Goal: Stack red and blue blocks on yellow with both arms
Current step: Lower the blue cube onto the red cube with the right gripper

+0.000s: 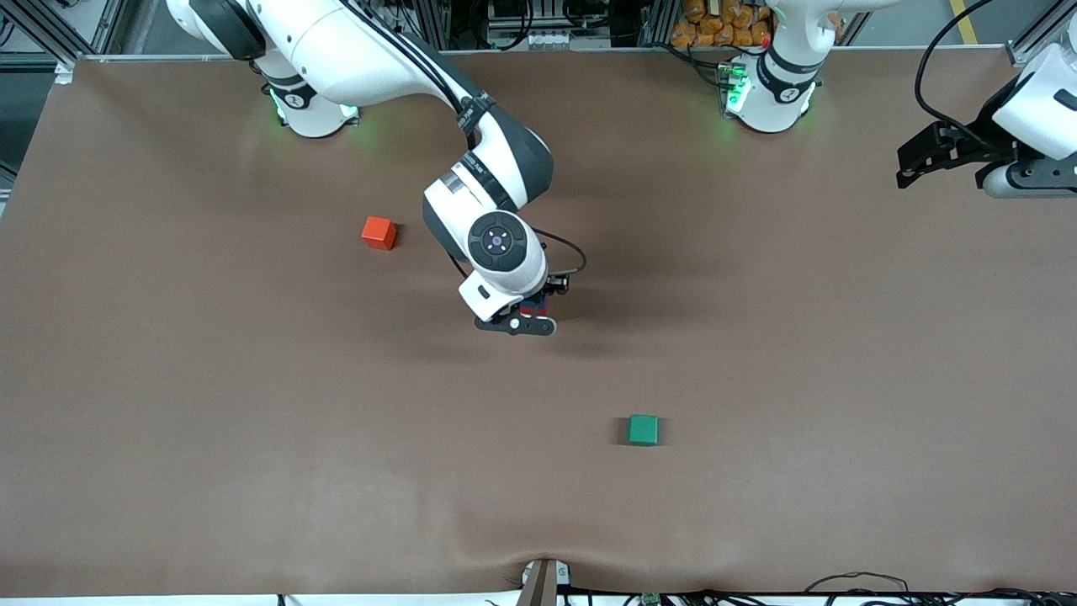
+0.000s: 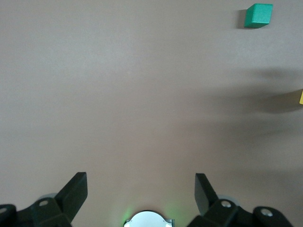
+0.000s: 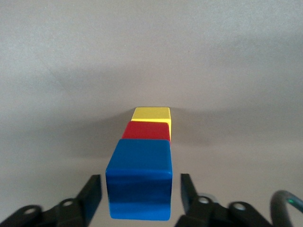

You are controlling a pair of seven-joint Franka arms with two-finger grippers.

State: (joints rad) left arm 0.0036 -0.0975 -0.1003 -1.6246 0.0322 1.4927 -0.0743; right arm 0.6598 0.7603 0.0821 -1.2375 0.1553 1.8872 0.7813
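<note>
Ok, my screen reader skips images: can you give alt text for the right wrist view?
A blue block tops a red block on a yellow block, stacked on the brown table. The right gripper straddles the blue block, fingers open and just clear.

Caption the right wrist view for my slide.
Right gripper open around the blue block, stacked on red block and yellow block.
</note>
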